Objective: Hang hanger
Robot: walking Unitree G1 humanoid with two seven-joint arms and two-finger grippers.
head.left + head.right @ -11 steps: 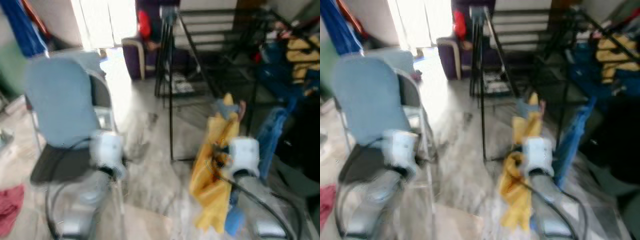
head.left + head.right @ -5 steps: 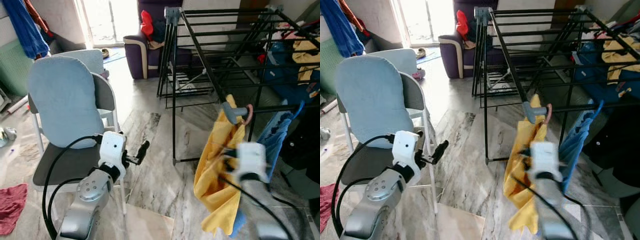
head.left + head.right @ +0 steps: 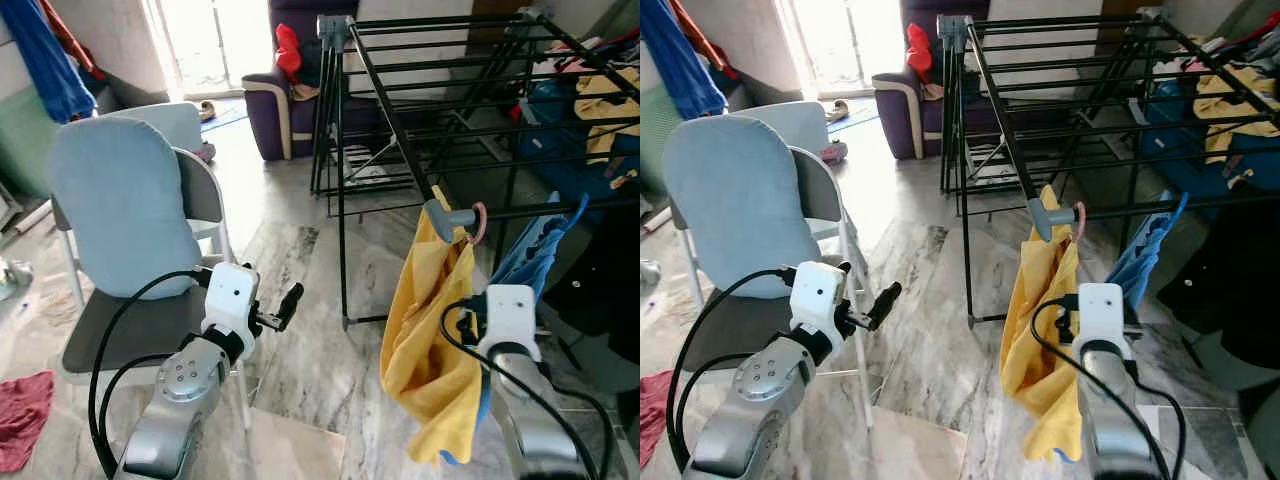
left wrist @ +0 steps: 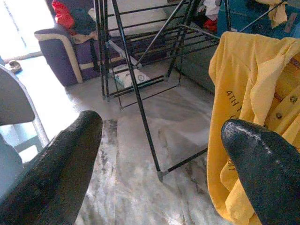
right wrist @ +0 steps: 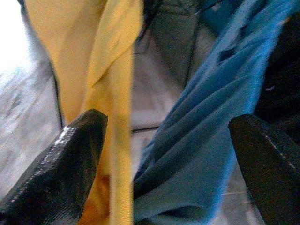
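Marble floor [image 3: 300,330] spreads under a black drying rack [image 3: 420,100]. Its near rail carries the hanger [image 3: 452,218], draped with a yellow shirt [image 3: 425,330]. Right gripper [image 5: 159,164] and left gripper [image 4: 159,154] gape wide, both empty.

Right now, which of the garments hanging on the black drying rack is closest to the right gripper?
The yellow shirt and the blue garment hang side by side at the rack's front corner, and the right gripper points between them; nearer one unclear.

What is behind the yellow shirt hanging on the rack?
Behind the yellow shirt on the black drying rack hangs a blue garment, partly visible beside it. The right gripper points between them. The hanger under the shirt is covered, except its pink hook.
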